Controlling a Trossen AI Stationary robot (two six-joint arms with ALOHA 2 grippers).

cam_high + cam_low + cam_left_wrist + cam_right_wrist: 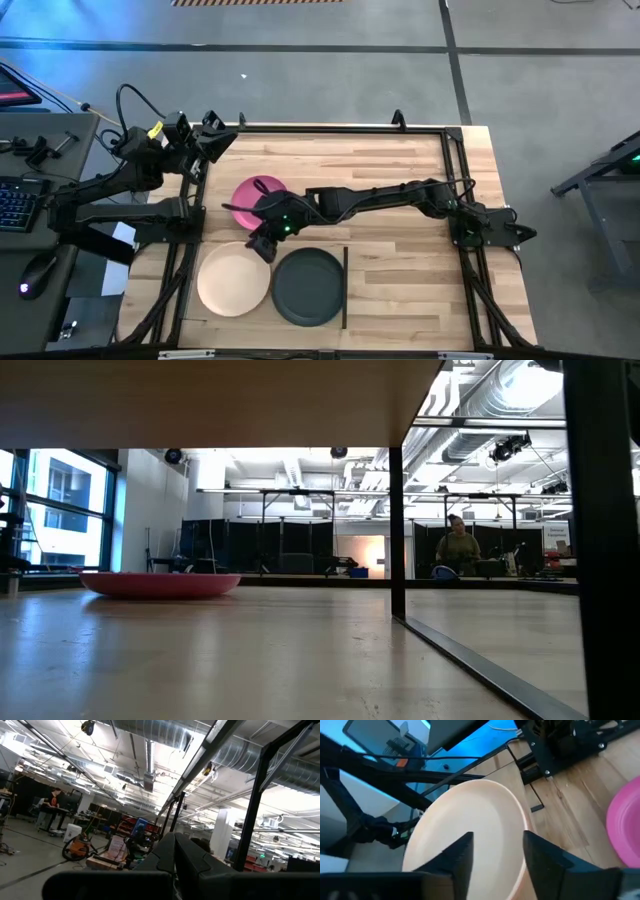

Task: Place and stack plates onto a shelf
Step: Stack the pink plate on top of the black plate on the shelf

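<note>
A pale peach plate [235, 281] and a dark grey plate [310, 288] lie side by side on the pale shelf panel [330, 258] at the table's near left. The shelf's underside [200, 400] fills the top of the low view. A magenta plate [250, 195] rests flat on the tabletop behind them and also shows in the low view [160, 582]. A fourth plate does not show. My right gripper [262, 247] is open just above the peach plate's far right rim [517, 827], and its fingers straddle that rim. Whether they touch it, I cannot tell. My left gripper [215, 140] is shut at the far left, tipped up.
Black frame posts [397, 530] and rails [340, 130] run around the tabletop. The shelf's black edge strip [345, 285] lies right of the dark plate. Bare striped tabletop [400, 270] lies to the right. A desk with a keyboard [15, 200] stands off the left edge.
</note>
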